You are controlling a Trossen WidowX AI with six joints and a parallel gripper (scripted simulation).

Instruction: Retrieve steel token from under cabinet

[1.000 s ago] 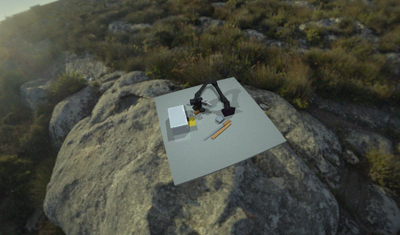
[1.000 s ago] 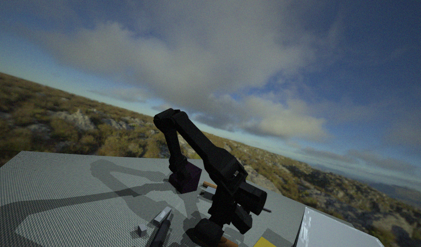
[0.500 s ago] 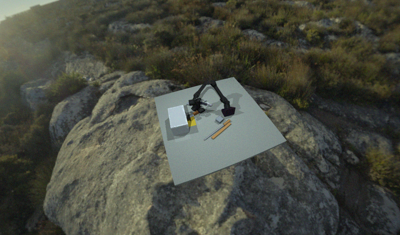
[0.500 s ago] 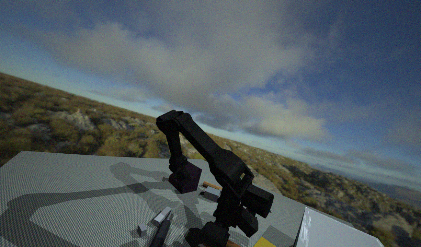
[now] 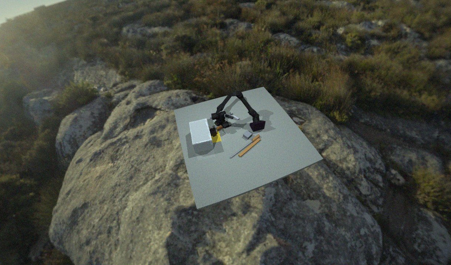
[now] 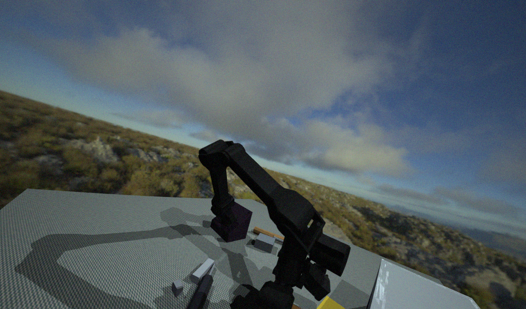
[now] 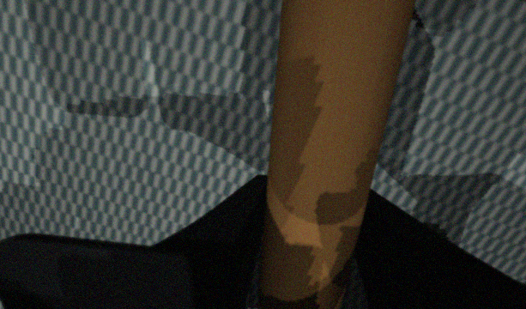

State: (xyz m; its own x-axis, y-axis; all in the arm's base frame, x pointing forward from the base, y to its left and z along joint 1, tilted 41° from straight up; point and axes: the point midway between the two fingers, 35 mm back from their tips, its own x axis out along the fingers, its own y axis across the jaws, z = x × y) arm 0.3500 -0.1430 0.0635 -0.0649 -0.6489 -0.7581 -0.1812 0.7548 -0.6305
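The white cabinet (image 5: 200, 131) (image 6: 418, 289) stands on the table. The yellow marked area (image 5: 217, 138) (image 6: 329, 304) lies directly in front of it, partly covered by the tool and its shadow. My gripper (image 5: 223, 125) (image 7: 308, 190) is shut on the orange-brown handle (image 5: 219, 127) (image 7: 340, 107) of a tool, low over the table beside the marked area. The handle points toward the cabinet; a dark shape (image 5: 213, 131) lies between the handle and the cabinet front, and I cannot tell whether it is the tool's far end or shadow. The steel token is not visible in any view.
A grey block (image 5: 247, 134) (image 6: 264, 242) lies near the arm's dark base (image 5: 257, 125) (image 6: 234, 224). A thin rod (image 5: 240, 149) with an orange handle and an orange stick (image 5: 249, 147) lie beyond it. A pale bar (image 5: 233, 116) (image 6: 202, 270) and small cube (image 6: 177, 286) lie behind my gripper.
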